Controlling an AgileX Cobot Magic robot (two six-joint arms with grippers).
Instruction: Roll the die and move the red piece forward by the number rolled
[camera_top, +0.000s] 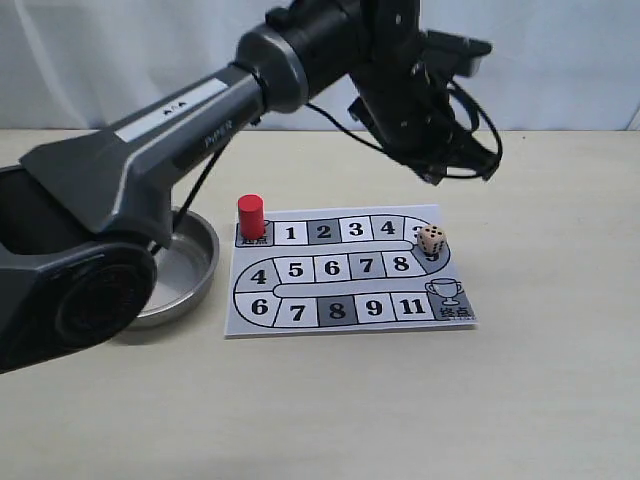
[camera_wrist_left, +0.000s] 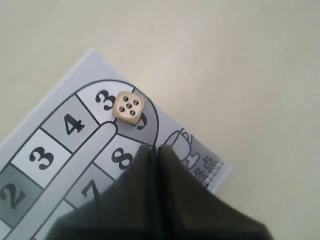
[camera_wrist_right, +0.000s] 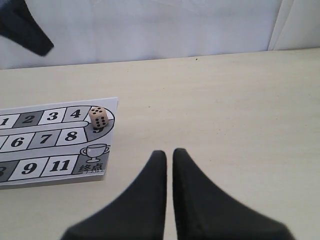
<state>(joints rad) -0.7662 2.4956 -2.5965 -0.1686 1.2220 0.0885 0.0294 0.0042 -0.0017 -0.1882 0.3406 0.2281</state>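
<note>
The die (camera_top: 432, 239) lies on the game board (camera_top: 340, 285), on the bend at the right end after square 4. In the left wrist view the die (camera_wrist_left: 128, 106) has five pips facing up. The red piece (camera_top: 250, 216) stands upright on the start square at the board's top left corner. My left gripper (camera_top: 438, 172) hangs above and just behind the die; its jaws (camera_wrist_left: 154, 147) are shut with nothing in them. My right gripper (camera_wrist_right: 169, 152) is over bare table to the right of the board, fingers nearly touching and empty. The die (camera_wrist_right: 98, 117) also shows there.
A round metal bowl (camera_top: 185, 270) sits on the table just left of the board. The left arm (camera_top: 200, 110) stretches across the scene from the lower left, above the bowl and board. A pale wall backs the table.
</note>
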